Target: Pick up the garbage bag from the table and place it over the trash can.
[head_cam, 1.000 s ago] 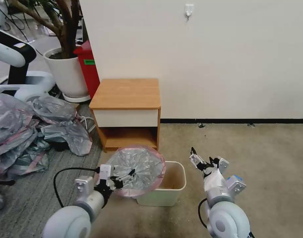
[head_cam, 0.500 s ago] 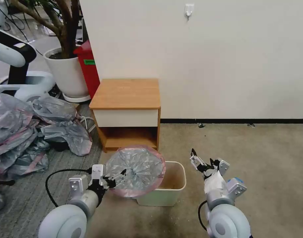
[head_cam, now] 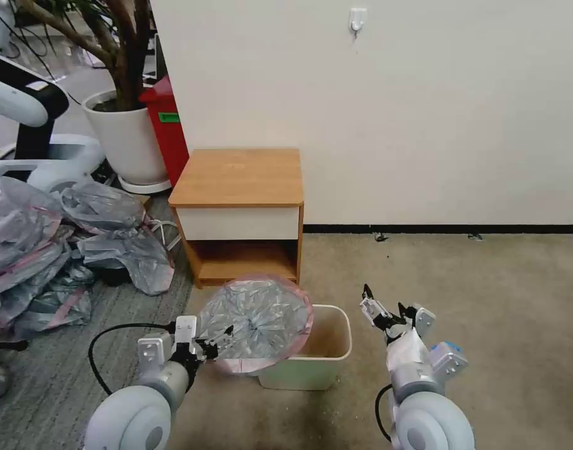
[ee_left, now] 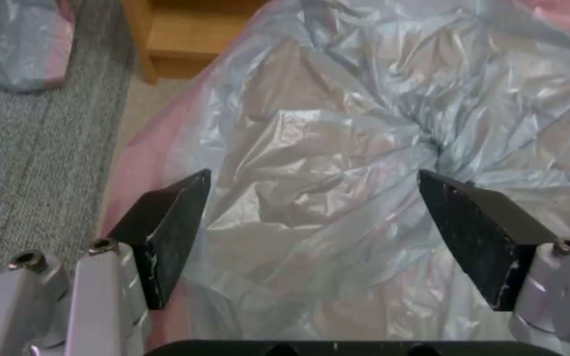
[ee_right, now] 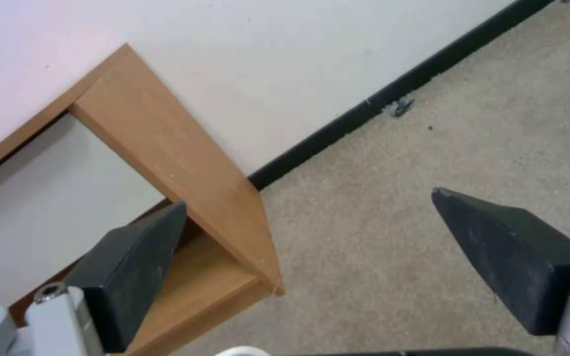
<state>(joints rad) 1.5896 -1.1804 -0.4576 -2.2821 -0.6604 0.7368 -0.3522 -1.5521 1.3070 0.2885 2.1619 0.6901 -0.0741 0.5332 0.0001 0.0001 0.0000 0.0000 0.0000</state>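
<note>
Crinkly grey garbage bag (head_cam: pixel 258 322) with pink rim drapes over the cream-white plastic trash can (head_cam: pixel 327 359); left end effector (head_cam: pixel 219 340) released beside it, right end effector (head_cam: pixel 381 307) released.

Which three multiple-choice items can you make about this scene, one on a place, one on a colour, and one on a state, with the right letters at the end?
1. Where does the garbage bag lie?
A. on the table top
B. over the left part of the trash can
C. on the floor by the wall

2. What colour is the band around the bag's rim?
A. pink
B. green
C. black

3. How is the left gripper?
A. shut on the bag
B. open
C. shut and empty

Answers: 1 B, the head view shows it spread across the can's left side; 2 A, the rim shows pink; 3 B, the left wrist view shows its fingers wide apart.
</note>
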